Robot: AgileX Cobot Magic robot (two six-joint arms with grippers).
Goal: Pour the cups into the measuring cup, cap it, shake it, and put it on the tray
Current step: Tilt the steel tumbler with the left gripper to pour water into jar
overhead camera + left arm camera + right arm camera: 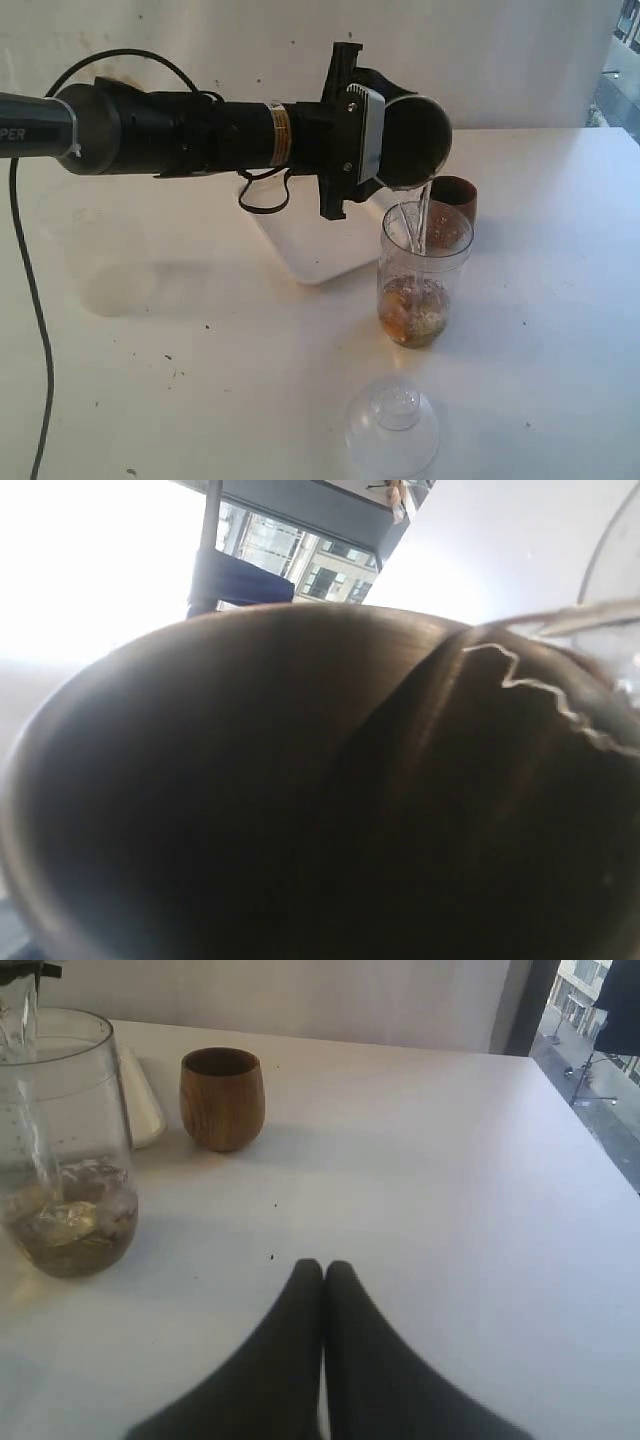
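Presently pouring: clamping the steel tumbler point(415, 138) in the left gripper point(372, 135), jaws spread wide around its body, tipped mouth-down to send a thin clear stream into the measuring cup point(425, 270) at six o'clock beneath it. Note the white tray point(305, 255), flat on the table point(150, 380) at nine o'clock of that cylinder and just beside it. Risks a spill with any sideways drift of the wrist: narrow mouth, thin stream, little margin. Risks also a knock of steel lip against plastic rim on righting the tumbler — likely enough to topple so tall and lightly filled a vessel, holding only brownish liquid and pale lumps at its bottom. Cannot tell how much remains inside the tumbler. Leaves the clear dome cap point(392, 425) at six o'clock of the measuring cup, near but apart; slick and rounded, so probably prone to skidding under a poor pinch. Places the wooden cup point(222, 1098) upright at one o'clock, close behind — within reach of a careless swing. Shows the right gripper point(322, 1285) pressed fully together, grasping nothing, over the table.
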